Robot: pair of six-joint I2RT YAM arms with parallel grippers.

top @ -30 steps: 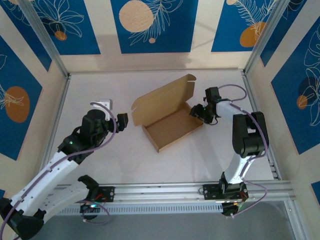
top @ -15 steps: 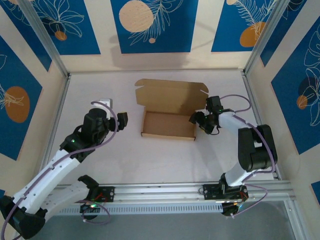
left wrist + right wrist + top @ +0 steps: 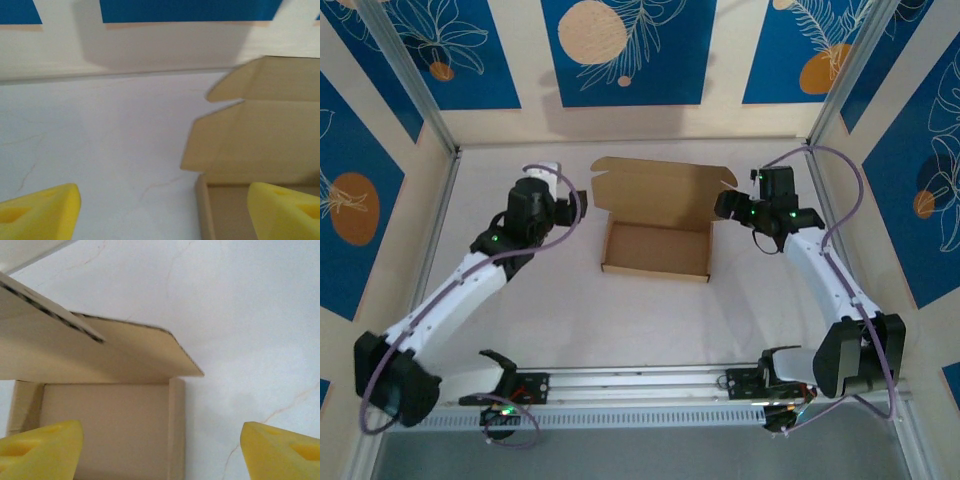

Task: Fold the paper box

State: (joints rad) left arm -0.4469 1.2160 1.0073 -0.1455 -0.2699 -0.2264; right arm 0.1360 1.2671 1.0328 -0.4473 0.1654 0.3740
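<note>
Beside the upright lid [image 3: 660, 186] of the paper box [image 3: 657, 250], left gripper [image 3: 575, 203] and right gripper [image 3: 724, 206] gape empty (nothing held); lid-closing looks next, needing an even forward push.

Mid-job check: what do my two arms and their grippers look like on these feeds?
Both the left arm and right arm have white link shells, black joints and black wrist units, each trailing a looping purple cable and showing a small green light. On the left gripper and right gripper, the jaws are bright yellow wedges with moulded recesses.
</note>
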